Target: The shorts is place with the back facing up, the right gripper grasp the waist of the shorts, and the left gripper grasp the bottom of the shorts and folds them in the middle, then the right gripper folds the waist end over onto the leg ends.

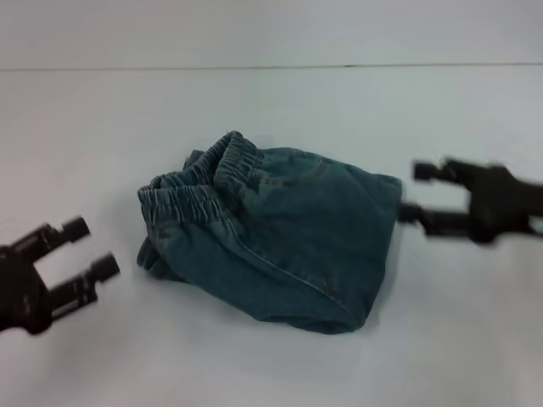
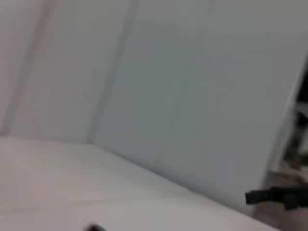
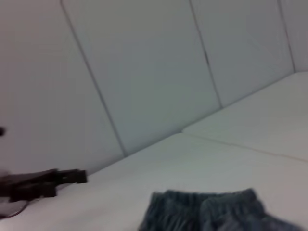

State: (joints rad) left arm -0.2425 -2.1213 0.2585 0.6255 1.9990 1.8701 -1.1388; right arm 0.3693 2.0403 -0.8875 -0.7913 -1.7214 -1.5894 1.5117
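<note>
The right gripper (image 1: 418, 193) is seen at the right edge of the shorts (image 1: 280, 242), its fingers spread and nothing held between them; the lower finger lies just beside the folded denim edge. The left gripper (image 1: 92, 248) is held off the shorts' left side, apart from the cloth, fingers likewise spread and empty. The shorts are found folded in a bundle at the middle of the white table (image 1: 254, 365), with the elastic waist (image 1: 191, 199) bunched at the upper left. In the right wrist view the waist (image 3: 211, 204) is shown low down, with the left gripper (image 3: 72, 176) farther off.
</note>
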